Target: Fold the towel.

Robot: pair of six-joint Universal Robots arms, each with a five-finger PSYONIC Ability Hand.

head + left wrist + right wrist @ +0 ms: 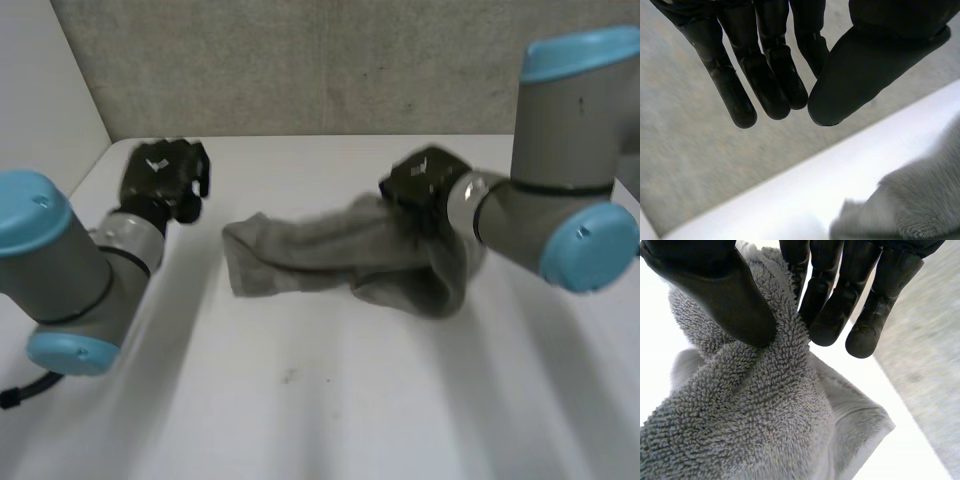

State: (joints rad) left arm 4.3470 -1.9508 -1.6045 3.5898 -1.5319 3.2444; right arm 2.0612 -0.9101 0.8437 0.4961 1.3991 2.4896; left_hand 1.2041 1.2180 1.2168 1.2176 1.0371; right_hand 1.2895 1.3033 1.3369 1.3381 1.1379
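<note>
1. Left hand [165, 175] is held up level, fingers curled and empty, at nine o'clock from the towel [330, 252].
2. That towel is grey looped terry, crumpled long on the white table [300, 400].
3. Right hand [425, 185] pinches its three o'clock end.

Fluffy looped terry-cloth towel [765, 430], smooth white table [330, 400], matt black right hand [725, 295], rough speckled wall [300, 60]

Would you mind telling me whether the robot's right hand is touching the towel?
Touching. In the right wrist view the right hand pinches a raised fold of the towel between thumb and fingers.
</note>
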